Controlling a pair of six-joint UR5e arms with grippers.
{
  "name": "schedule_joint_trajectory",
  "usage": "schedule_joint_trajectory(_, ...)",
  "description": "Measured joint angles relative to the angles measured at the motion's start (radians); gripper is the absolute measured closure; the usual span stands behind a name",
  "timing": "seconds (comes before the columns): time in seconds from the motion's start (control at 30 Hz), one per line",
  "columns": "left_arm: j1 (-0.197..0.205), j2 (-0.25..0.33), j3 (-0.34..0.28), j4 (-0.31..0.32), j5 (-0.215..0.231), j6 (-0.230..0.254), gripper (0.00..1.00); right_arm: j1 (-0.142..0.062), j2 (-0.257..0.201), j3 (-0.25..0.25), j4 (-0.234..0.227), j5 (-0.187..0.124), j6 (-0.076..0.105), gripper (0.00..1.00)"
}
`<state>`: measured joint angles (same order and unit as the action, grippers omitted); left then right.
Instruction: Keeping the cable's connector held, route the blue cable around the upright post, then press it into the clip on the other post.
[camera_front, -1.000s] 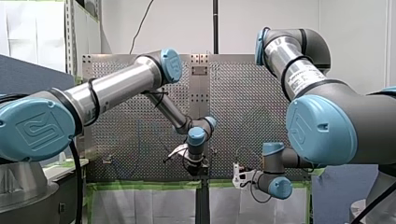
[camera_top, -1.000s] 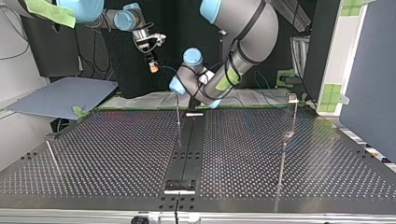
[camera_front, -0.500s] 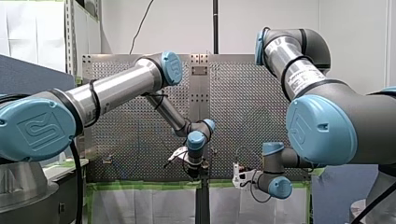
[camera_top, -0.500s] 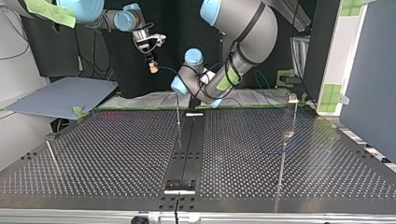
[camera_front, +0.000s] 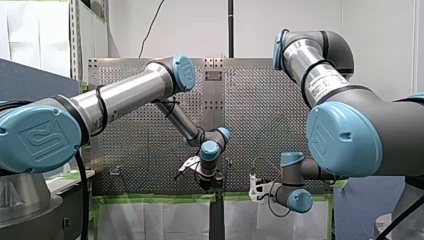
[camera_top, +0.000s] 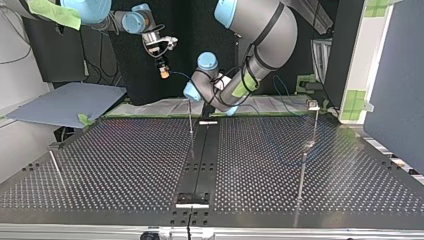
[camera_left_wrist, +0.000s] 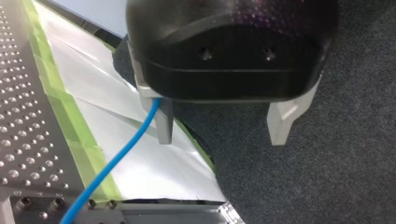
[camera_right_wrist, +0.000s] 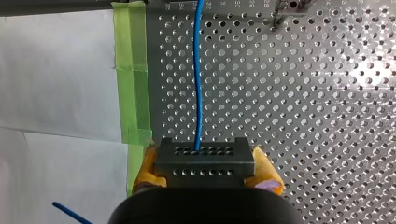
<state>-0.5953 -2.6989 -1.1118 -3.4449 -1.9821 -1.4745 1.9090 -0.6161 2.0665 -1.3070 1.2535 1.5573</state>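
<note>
Blue cable (camera_right_wrist: 198, 84): connector (camera_right_wrist: 204, 161) pinched in right gripper (camera_right_wrist: 205, 171); left gripper (camera_left_wrist: 222, 133), fingers spread, holds still off table (camera_left_wrist: 23, 116) edge; routing unstarted

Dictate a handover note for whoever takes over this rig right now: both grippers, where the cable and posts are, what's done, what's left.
Right gripper: shut on the connector.
Left gripper: open, beyond the table's edge near the middle post; the blue cable runs past it, unclamped.
Done: connector held.
Left: route the cable around that post, then press it into the clip on the other post; no cable shows there.
</note>
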Motion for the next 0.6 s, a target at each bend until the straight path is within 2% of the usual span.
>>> schedule_joint_trajectory(0.03, 0.000, 0.000, 0.000, 0.000, 0.001, 0.000, 0.09, 0.000, 0.000, 0.000, 0.000, 0.000, 0.000, 1.00)
schedule_joint_trajectory(0.2, 0.000, 0.000, 0.000, 0.004, -0.003, 0.007, 0.11, 0.000, 0.000, 0.000, 0.002, 0.000, 0.000, 1.00)
schedule_joint_trajectory(0.27, 0.000, 0.001, 0.000, 0.006, -0.008, 0.010, 0.20, 0.000, 0.000, 0.000, 0.002, 0.000, 0.000, 1.00)
schedule_joint_trajectory(0.3, 0.000, 0.000, 0.000, 0.007, -0.010, 0.010, 0.20, 0.000, 0.000, 0.000, 0.002, 0.000, 0.000, 1.00)
schedule_joint_trajectory(0.37, 0.000, 0.001, 0.000, 0.008, -0.012, 0.009, 0.39, 0.000, 0.000, 0.000, 0.003, 0.000, 0.000, 1.00)
schedule_joint_trajectory(0.4, 0.000, 0.001, 0.000, 0.009, -0.013, 0.008, 0.39, 0.000, 0.000, 0.000, 0.003, 0.000, 0.000, 1.00)
schedule_joint_trajectory(0.43, 0.000, 0.001, 0.000, 0.009, -0.013, 0.007, 0.47, 0.000, 0.000, 0.000, 0.003, 0.000, 0.000, 1.00)
schedule_joint_trajectory(0.5, 0.000, 0.000, 0.000, 0.010, -0.014, 0.002, 0.47, 0.000, 0.000, 0.000, 0.004, 0.000, 0.000, 1.00)
schedule_joint_trajectory(0.53, 0.000, 0.000, 0.000, 0.010, -0.014, 0.000, 0.73, 0.000, 0.000, 0.000, 0.004, 0.000, 0.000, 1.00)
schedule_joint_trajectory(0.57, 0.000, 0.000, 0.000, 0.010, -0.014, -0.003, 0.84, 0.000, 0.000, 0.000, 0.004, 0.000, 0.000, 1.00)
schedule_joint_trajectory(0.6, 0.000, 0.001, 0.000, 0.010, -0.014, -0.007, 0.84, -0.001, 0.000, 0.000, 0.004, 0.000, 0.001, 1.00)
